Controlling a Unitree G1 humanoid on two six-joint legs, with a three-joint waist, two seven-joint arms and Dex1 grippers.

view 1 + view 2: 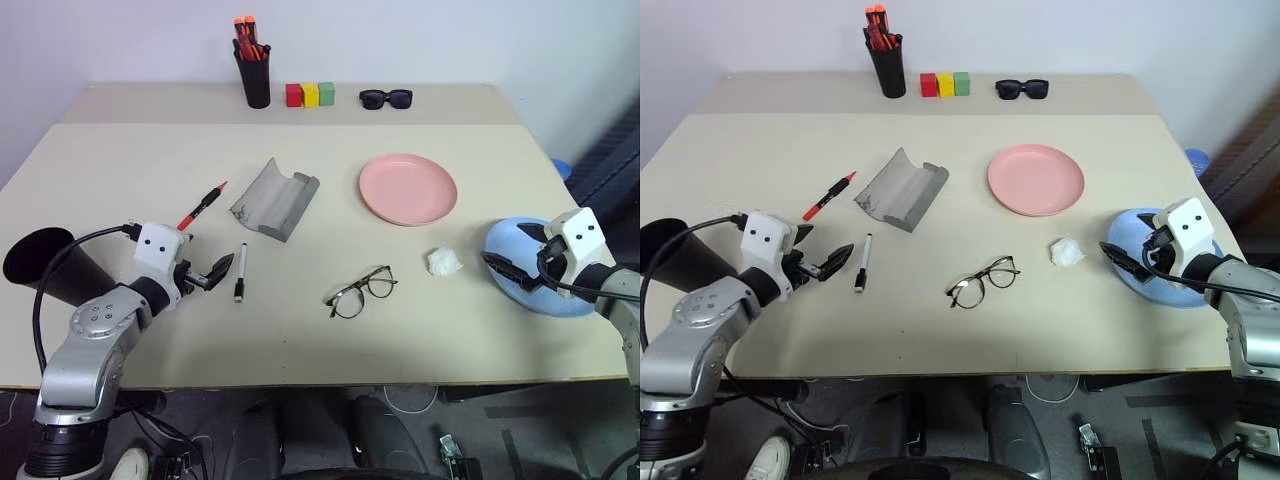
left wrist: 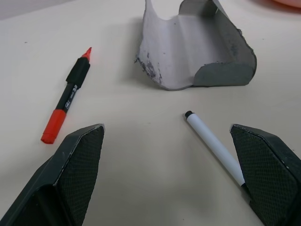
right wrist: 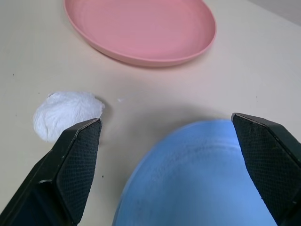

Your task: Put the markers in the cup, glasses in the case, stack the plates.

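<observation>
Both sets of fingers stand wide, empty; the left gripper [image 1: 205, 272] hovers just beside the white marker [image 1: 240, 271], near side of the open case [image 1: 274, 198]; the marker looks light, stiff and prone to rolling; best pinched mid-barrel, across its width.

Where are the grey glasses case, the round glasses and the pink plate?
grey case [image 1: 275, 197], left eye view, its inner trough.
glasses [image 1: 349, 302], left eye view, one lens.
pink plate [image 1: 408, 188], left eye view, its centre.
</observation>
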